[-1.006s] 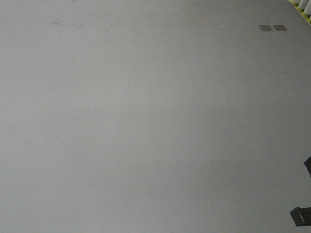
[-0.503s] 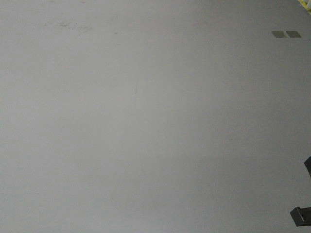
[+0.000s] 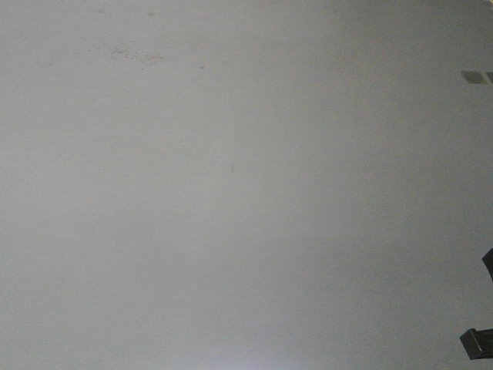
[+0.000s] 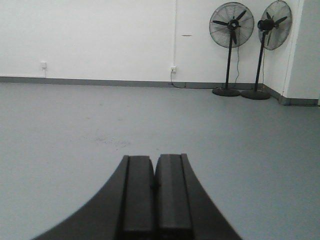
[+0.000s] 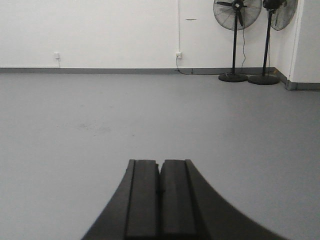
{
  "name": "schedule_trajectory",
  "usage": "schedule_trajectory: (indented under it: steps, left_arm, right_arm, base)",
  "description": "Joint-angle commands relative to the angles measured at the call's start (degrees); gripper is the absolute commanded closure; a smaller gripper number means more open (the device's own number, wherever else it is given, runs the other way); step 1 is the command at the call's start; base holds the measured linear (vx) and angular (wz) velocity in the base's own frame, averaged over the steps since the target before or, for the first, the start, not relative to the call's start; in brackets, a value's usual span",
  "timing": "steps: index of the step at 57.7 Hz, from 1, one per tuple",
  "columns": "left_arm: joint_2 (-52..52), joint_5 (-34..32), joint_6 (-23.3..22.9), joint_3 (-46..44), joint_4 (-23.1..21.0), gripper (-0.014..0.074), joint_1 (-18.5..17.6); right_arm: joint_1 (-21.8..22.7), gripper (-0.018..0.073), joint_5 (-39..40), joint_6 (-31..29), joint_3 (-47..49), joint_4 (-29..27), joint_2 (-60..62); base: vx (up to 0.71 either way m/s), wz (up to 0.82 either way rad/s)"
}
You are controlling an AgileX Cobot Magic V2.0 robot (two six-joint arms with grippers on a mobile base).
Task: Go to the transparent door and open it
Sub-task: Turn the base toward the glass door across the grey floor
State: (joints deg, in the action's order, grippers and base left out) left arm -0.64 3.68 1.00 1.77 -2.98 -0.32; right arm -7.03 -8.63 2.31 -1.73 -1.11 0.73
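Left gripper, lower centre of its wrist view: fingers pressed together, nothing held. Right gripper, same place in its own view: likewise closed and empty. Grey floor: most of every view is filled by it. White wall: upper band. Pedestal fans: upper right. Transparent door: shown in no view. Step judged: approach by base; the door must first be brought into sight by turning.

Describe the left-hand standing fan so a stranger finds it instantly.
Follow the white wall right toward the corner. Of two black pedestal fans, it is the left fan, farther from the corner; the right fan is angled sideways.
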Motion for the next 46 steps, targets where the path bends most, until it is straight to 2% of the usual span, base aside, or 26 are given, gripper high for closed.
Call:
schedule_trajectory:
  steps: [1,46]
  left_arm:
    - [-0.8,-4.71,0.03,0.85,-0.35,0.0602,-0.32]
    - [-0.8,-4.71,0.03,0.85,-0.35,0.0602,-0.32]
  right_arm:
    - [0.31,0.0561,4.85,0.05,-0.21,0.3,0.72]
    - [0.31,0.0561,4.85,0.05,-0.21,0.3,0.72]
  base:
    - [0.41,0.23]
    - [0.51,0.26]
